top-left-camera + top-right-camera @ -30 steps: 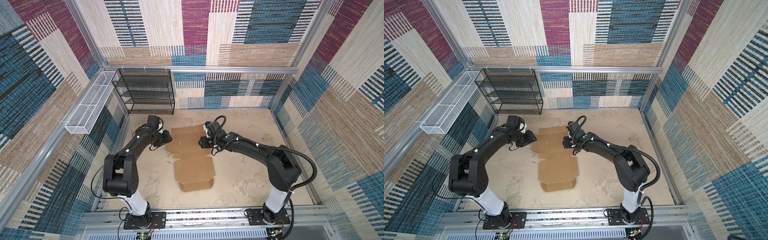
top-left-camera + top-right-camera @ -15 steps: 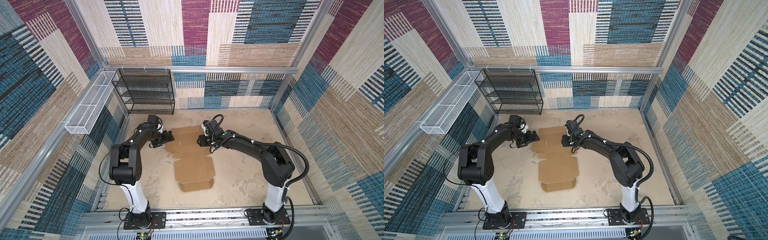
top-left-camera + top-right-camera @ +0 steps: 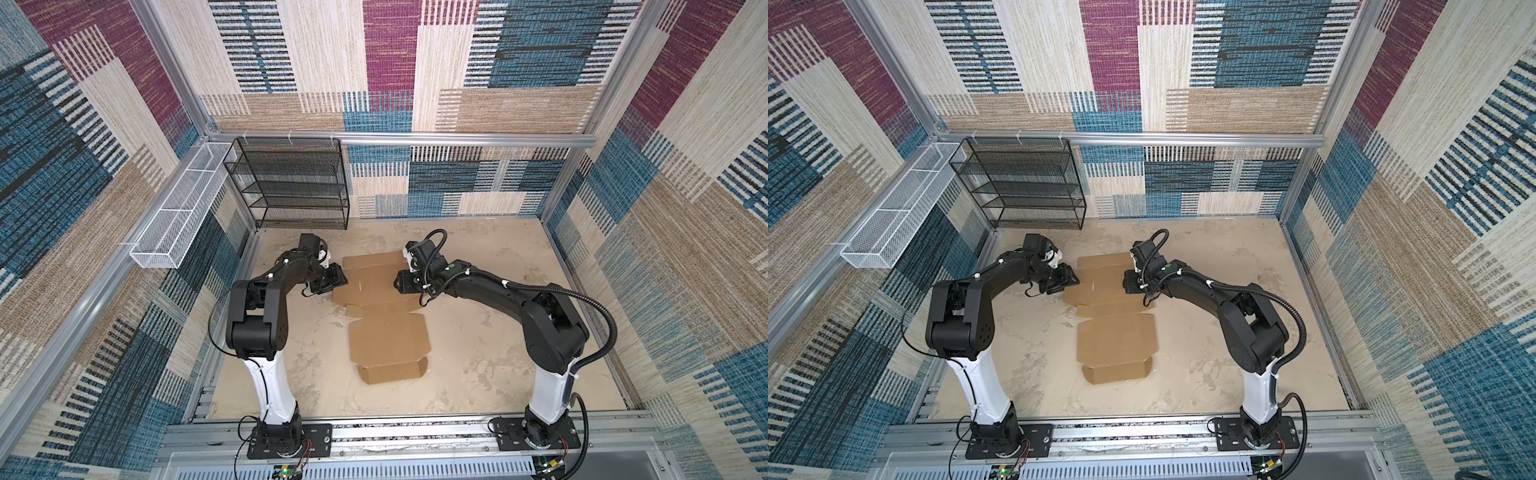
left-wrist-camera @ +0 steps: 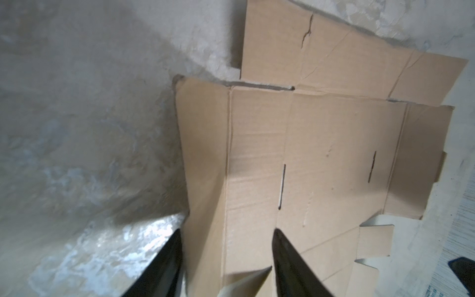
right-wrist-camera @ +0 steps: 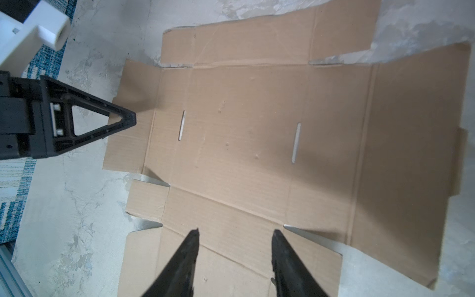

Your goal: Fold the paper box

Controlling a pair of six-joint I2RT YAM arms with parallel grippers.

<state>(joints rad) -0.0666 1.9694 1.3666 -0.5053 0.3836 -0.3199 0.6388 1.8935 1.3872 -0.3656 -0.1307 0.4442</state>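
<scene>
Brown corrugated cardboard, the paper box (image 3: 386, 336) lies unfolded as a flat die-cut sheet in the middle of both top views. Its long axis runs from the lower centre of the frame up toward the back wall. The upper section carries two short slits (image 5: 182, 125) and a narrow side flap (image 4: 203, 154) on its left edge.

The left hand (image 3: 338, 280) sits at that flap with its jaws about half apart and the flap's edge between them. The gap is far wider than the sheet, so it does not look pinched, though the flap seems to tilt up a little in the left wrist view. The right hand (image 3: 400, 284) is at the right edge of the same section, also about half apart, with nothing held and bare cardboard under it.

Over the last second the sheet has kept its outline. The left arm's elbow has swung up and in toward its base while the hand stayed at the flap, and the right hand has crept slightly up the frame. I read this as the arms settling into position, so the folding has barely begun.

Around the sheet is the mottled beige tabletop (image 3: 478, 353), with a black wire shelf (image 3: 291, 183) at the upper left.
</scene>
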